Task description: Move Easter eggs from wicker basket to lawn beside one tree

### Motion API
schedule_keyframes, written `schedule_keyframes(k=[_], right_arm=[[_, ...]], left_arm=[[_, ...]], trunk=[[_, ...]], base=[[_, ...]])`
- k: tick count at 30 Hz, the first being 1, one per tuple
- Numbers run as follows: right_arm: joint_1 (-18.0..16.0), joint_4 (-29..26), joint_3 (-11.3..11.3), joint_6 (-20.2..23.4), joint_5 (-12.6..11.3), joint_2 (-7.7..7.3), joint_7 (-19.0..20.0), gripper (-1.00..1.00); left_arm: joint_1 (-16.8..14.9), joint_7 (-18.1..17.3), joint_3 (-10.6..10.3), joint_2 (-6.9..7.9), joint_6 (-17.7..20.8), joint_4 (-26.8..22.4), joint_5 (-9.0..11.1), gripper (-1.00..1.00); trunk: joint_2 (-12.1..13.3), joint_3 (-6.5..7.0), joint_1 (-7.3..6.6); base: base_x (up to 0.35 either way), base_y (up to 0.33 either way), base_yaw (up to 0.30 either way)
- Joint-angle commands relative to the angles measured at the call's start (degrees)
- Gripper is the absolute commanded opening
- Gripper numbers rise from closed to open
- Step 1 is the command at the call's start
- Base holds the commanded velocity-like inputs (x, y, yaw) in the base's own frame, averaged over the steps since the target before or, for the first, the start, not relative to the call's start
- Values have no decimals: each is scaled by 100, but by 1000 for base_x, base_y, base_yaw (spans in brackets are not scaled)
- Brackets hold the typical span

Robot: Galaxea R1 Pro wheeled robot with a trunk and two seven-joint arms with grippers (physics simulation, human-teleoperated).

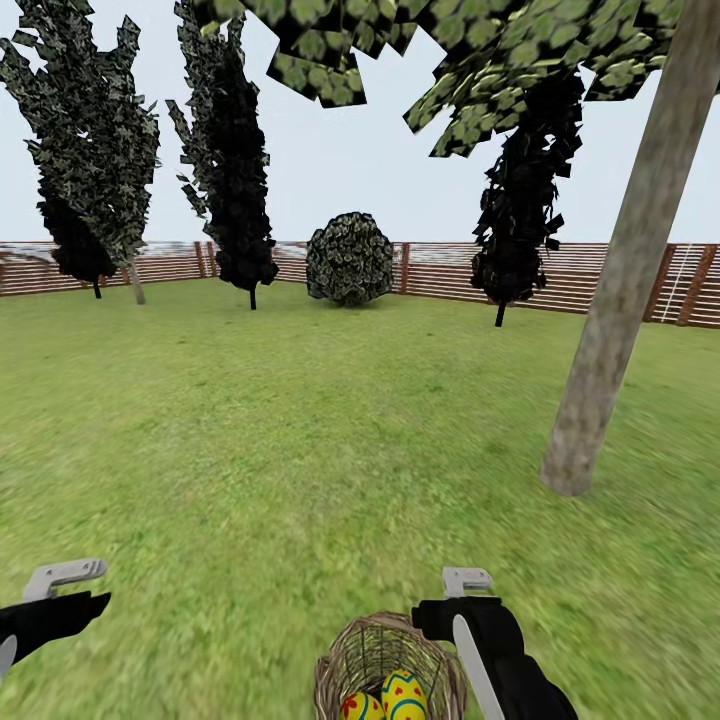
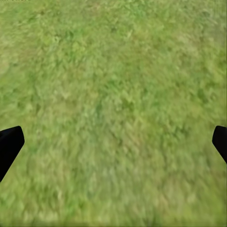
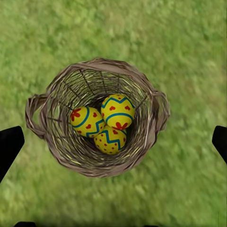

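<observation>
Right wrist view: basket (image 3: 97, 118) upright on lawn (image 3: 189, 56), mouth up, straight beneath right tool (image 3: 113, 142), fingers spread wide apart. Three eggs (image 3: 107, 124) clustered inside, touching, long axes tilted. Head view: only two eggs seen; tree (image 1: 625, 270) leaning, ahead to the right. Left tool (image 2: 113, 144) also spread, over bare grass.

Three Easter eggs (image 3: 108, 125) clustered inside wicker basket (image 3: 146, 142), lawn (image 3: 189, 56).
</observation>
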Motion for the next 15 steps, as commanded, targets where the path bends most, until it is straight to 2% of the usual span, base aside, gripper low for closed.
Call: schedule_keyframes(k=[1,15], right_arm=[[-4,-6,4,17,-61,0,-59,100],[-5,2,-16,15,-64,-1,-56,100]], left_arm=[[-5,-7,6,2,26,1,29,100],[-6,-12,-8,7,-148,31,23,100]], trunk=[[-48,-27,24],[-609,-278,331]], base=[[0,0,0],[0,0,0]])
